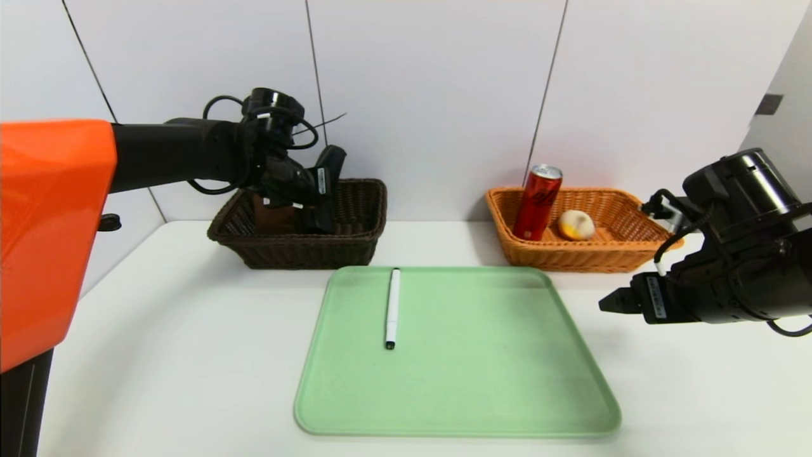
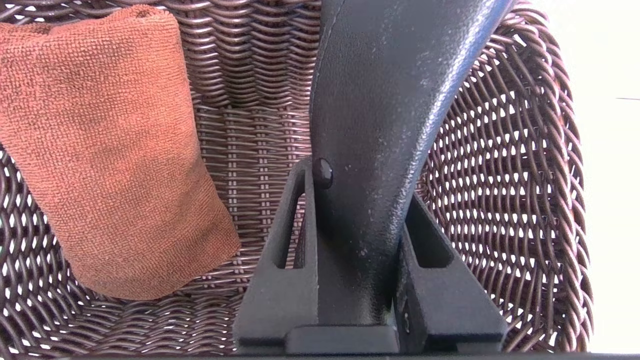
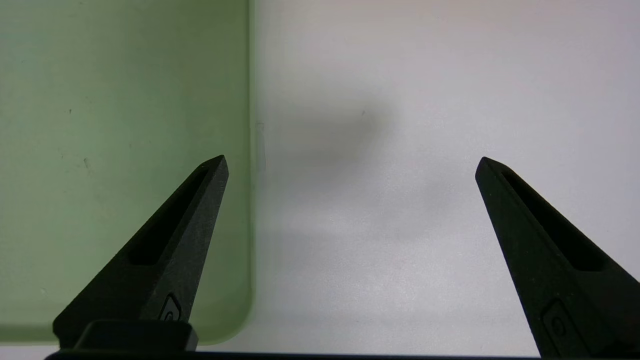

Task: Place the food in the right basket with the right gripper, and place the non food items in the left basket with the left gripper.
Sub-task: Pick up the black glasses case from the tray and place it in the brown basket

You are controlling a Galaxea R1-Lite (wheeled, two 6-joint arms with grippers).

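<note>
The left end effector [image 2: 357, 200] is clamped on the long black case [image 2: 370, 115], holding it inside the dark brown basket [image 1: 304, 251], next to the rolled towel [image 2: 115, 165]. The likely trouble is in the release: the case leans, one end reaching above the dark brown basket's rim, so if let go too high or too near that rim it could tip over the side or come to rest across it. Its leather-like skin may also cling to one finger as the jaws part, and a quick lift would then drag it out. Opening wide could push a finger into the towel or the wicker wall and nudge the dark brown basket.

The white marker [image 1: 393, 308] lies on the green tray [image 1: 482, 355], in front of and to the right of the dark brown basket; being thin and probably round, it may roll if a fingertip clips it. The red can [image 1: 537, 203] and the bun [image 1: 576, 225] sit in the orange-tan basket [image 1: 571, 261], well to the right of the dark brown one; the can leans, so a knock there might topple it. The right end effector [image 1: 602, 303] is idle, spread wide and holding nothing, over the table [image 1: 158, 355] beside the tray.
</note>
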